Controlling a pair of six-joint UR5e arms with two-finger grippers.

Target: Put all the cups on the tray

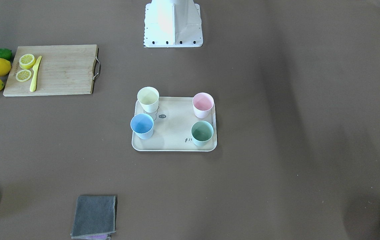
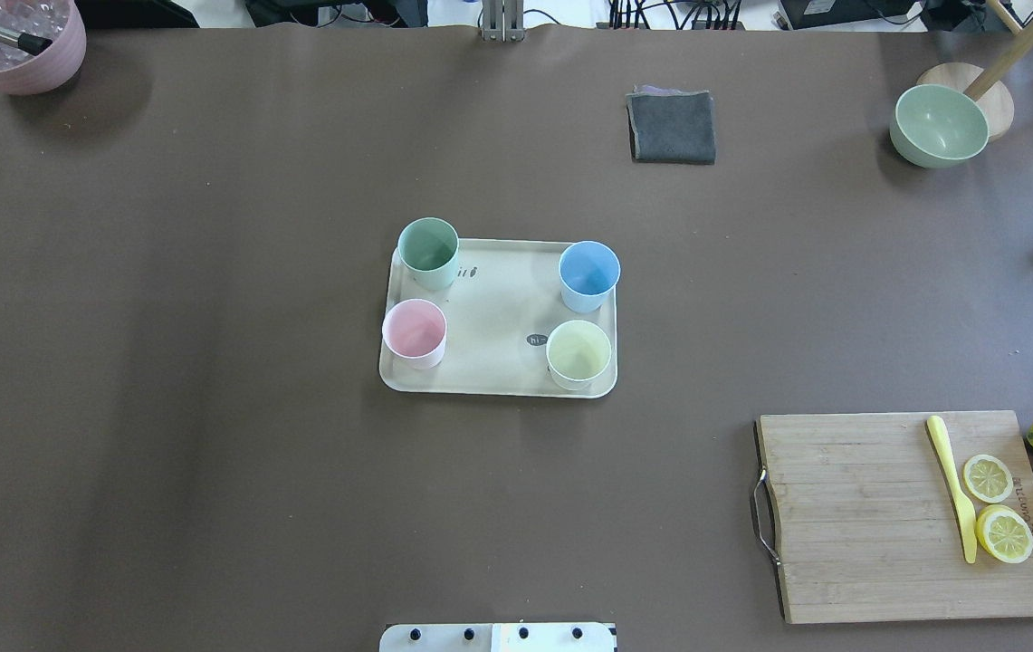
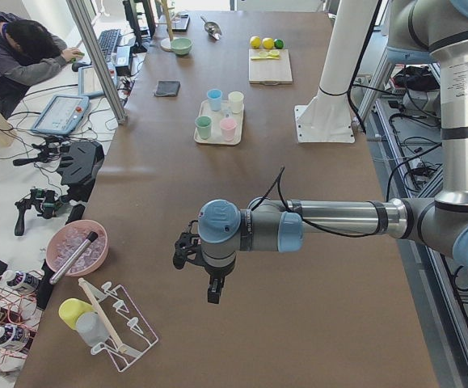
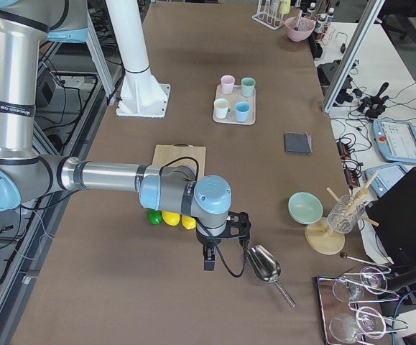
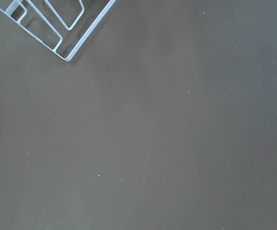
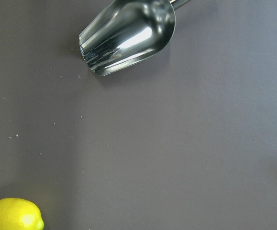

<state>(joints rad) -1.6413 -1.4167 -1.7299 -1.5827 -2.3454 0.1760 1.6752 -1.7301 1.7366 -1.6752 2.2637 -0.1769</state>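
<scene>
Yellow cup, blue cup, pink cup and green cup are all standing on the tray.
You are seeing a job that looks done, so no next move is needed. Only the side views are showing the left gripper and right gripper, far from the tray; squeezing or let go, you cannot tell.

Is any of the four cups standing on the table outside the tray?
No, the yellow cup, blue cup, pink cup and green cup all stand on the tray, one near each corner.
</scene>
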